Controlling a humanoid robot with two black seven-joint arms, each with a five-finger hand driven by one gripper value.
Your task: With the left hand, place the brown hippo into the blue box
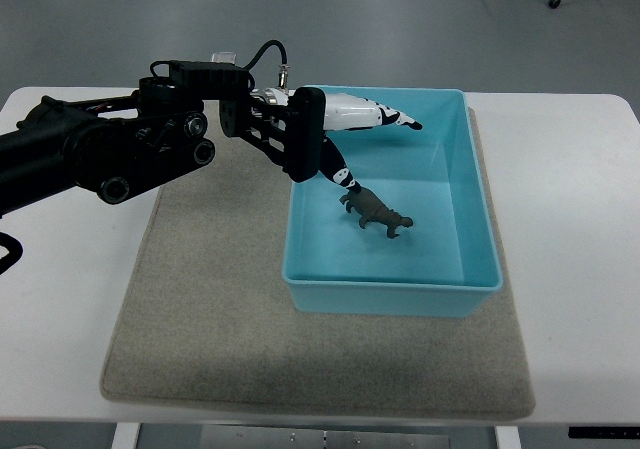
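The brown hippo [380, 213] stands on the floor of the blue box [478, 219], near its middle. My left arm comes in from the left and my left hand [380, 153] hovers over the box's far left part. Its white fingers [375, 115] stretch out toward the right wall, while the thumb points down and ends just above the hippo's rear. The hand is open and holds nothing. Whether the thumb tip touches the hippo I cannot tell.
The box sits on a grey mat [210, 309] laid on a white table [570, 219]. Bare mat lies to the left of the box and in front of it. Chair wheels [553, 1] show on the floor beyond the table.
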